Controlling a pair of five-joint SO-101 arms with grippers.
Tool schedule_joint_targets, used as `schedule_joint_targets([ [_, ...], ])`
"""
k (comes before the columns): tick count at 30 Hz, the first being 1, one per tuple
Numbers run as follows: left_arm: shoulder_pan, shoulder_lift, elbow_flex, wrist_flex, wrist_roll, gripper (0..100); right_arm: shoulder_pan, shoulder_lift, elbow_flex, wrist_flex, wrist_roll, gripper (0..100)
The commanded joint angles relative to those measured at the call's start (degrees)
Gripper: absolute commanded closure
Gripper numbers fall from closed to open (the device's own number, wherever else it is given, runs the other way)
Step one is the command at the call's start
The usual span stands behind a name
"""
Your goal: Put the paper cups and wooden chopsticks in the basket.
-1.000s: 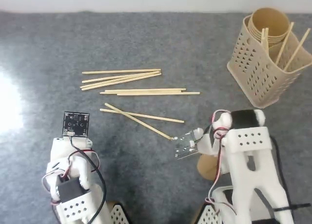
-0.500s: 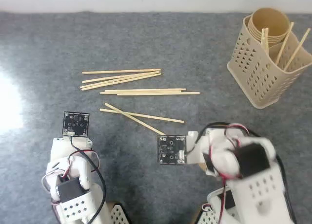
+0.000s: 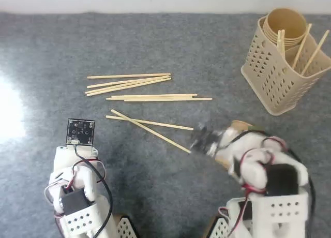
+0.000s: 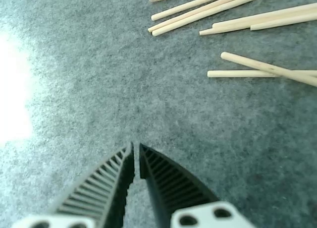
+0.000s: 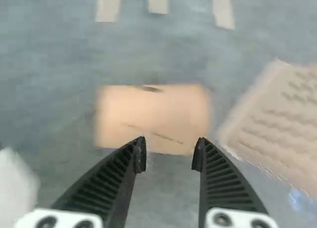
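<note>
Over the last second the right arm has swung round beside the beige perforated plastic basket (image 3: 279,83). The right hand (image 5: 168,151) now faces a blurred tan paper cup (image 5: 153,116) near the basket with its jaws apart and nothing between them, which I read as lining up a grasp not yet made. The left hand (image 4: 136,153) has stayed put far from the basket, jaws together and empty, and the loose pale wooden chopsticks (image 3: 155,97) lie well apart from the basket, which already holds stacked cups (image 3: 284,20) and a few sticks (image 3: 302,46). The desk (image 3: 170,36) is covered in grey felt, with a glare patch on the side farthest from the basket and a pale wall strip behind it.
</note>
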Motion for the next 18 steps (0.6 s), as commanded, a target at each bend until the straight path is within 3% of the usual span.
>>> schedule_joint_targets([
  [1, 0.26, -0.44, -0.40, -0.97, -0.62, 99, 6.46, 1.45, 1.67, -10.33, 3.60, 83.4],
  [12, 0.26, -0.44, -0.40, -0.97, -0.62, 99, 7.60, 19.74, 3.34, -23.60, 3.60, 85.9],
  [18, 0.35, -0.44, -0.40, -0.97, -0.62, 99, 8.92, 28.26, -6.59, -19.74, -6.07, 83.7],
])
